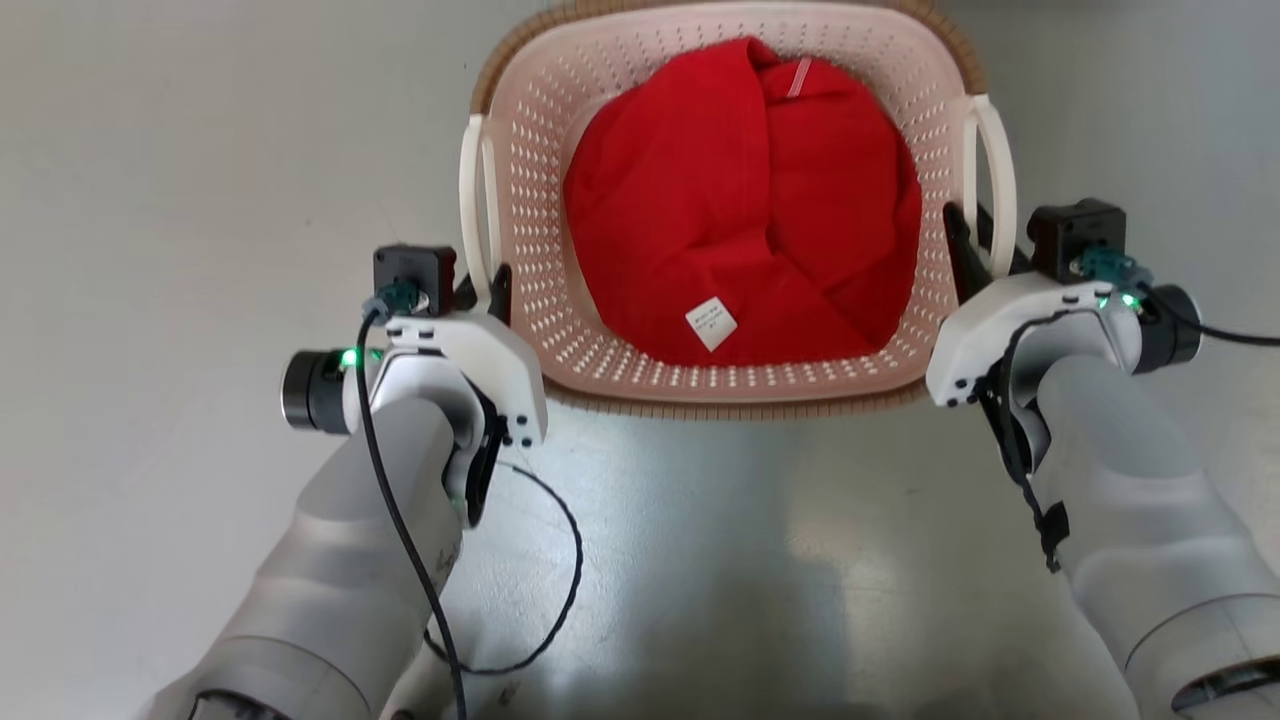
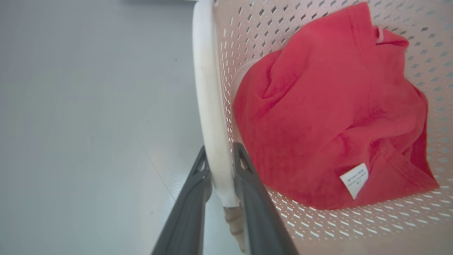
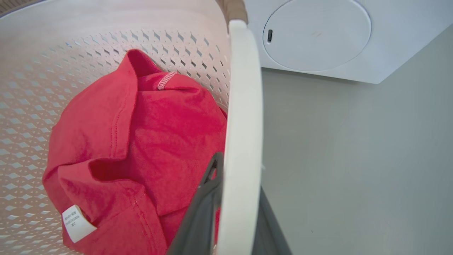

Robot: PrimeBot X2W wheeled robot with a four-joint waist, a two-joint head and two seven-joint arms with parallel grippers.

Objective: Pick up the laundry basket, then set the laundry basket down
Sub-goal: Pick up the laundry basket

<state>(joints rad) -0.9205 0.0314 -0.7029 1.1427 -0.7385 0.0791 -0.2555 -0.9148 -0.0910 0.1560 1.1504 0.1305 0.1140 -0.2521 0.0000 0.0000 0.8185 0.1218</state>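
Pale grey floor spreads around the laundry basket, which is straight ahead between both arms, with a white washing machine beyond it. On one side the left end effector is pinched narrow on the white left handle, one finger each side; the right end effector clamps the right handle likewise. Whether the base is clear of the floor I cannot tell. Thin perforated plastic holding one red garment should be light but somewhat flexible. The smooth handles may slip or pivot between the fingers, so a level, matched hold at both handles seems best.
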